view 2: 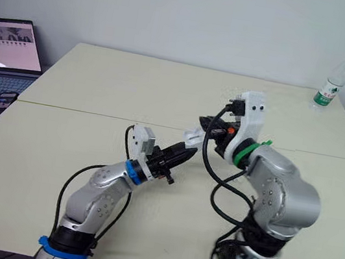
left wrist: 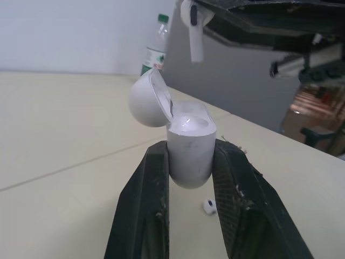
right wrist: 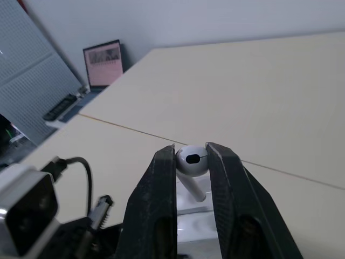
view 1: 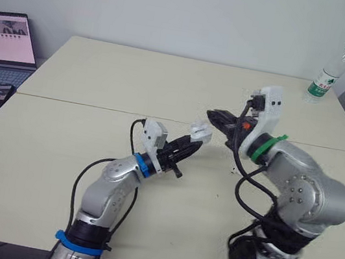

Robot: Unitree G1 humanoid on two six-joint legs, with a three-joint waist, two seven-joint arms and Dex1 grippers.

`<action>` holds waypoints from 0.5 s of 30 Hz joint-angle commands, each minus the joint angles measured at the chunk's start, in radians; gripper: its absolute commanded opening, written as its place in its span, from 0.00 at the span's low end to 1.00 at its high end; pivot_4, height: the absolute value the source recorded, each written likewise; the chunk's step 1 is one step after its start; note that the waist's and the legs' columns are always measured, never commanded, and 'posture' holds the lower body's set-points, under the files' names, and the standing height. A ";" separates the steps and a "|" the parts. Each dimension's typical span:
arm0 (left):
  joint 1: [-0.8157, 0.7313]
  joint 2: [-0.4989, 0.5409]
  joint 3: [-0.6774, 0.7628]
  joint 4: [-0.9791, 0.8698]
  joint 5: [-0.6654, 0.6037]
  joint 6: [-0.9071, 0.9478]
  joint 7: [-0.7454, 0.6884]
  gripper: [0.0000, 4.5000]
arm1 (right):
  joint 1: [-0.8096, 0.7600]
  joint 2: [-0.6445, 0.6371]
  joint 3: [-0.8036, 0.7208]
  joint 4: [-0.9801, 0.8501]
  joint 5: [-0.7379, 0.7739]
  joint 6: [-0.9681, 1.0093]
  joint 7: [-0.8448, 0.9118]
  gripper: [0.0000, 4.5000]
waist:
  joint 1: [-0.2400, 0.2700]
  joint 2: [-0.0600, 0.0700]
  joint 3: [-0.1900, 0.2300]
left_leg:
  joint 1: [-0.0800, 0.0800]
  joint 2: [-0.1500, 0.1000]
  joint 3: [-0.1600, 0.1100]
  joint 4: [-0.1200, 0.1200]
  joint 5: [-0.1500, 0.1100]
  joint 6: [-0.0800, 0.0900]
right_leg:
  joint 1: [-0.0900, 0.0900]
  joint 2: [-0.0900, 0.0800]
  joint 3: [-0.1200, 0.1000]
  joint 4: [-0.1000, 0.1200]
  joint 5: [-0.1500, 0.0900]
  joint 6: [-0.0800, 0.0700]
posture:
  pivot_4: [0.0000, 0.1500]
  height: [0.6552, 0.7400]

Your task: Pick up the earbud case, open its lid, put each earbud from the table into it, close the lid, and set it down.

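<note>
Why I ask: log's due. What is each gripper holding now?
Left gripper: shut on the open earbud case.
Right gripper: shut on an earbud.

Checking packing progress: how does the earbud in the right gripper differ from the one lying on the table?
1. The held earbud is pinched in the right gripper; the table earbud lies loose.
2. The held earbud hangs stem down above the open case; the table earbud sits on the table, lower than the case.
Both are white and not yet in the case.

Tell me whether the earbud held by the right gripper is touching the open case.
Apart. The left wrist view shows the earbud hanging above the case, with a clear gap between its stem and the case.
</note>
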 commanded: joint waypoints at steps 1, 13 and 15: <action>-0.023 -0.037 -0.017 -0.005 0.042 -0.052 0.059 0.17 | 0.023 0.105 -0.004 -0.036 0.038 -0.046 -0.074 0.16 | -0.002 0.000 0.000 | 0.000 -0.001 0.001 0.000 0.000 0.000 | 0.000 0.000 0.000 0.000 0.000 0.000 | 1.00 0.95; -0.034 -0.059 -0.042 0.010 0.057 -0.070 0.070 0.17 | 0.152 0.066 0.060 0.020 0.217 -0.262 -0.143 0.16 | -0.006 0.000 0.000 | 0.001 0.001 0.002 -0.001 0.000 0.000 | 0.000 0.004 0.000 -0.002 0.000 0.001 | 1.00 0.95; -0.038 -0.059 -0.043 0.015 0.057 -0.074 0.068 0.17 | 0.171 0.048 0.078 0.026 0.246 -0.288 -0.146 0.16 | -0.007 0.000 0.000 | 0.001 0.001 0.002 -0.001 0.000 0.000 | 0.000 0.004 0.000 -0.002 0.000 0.001 | 1.00 0.95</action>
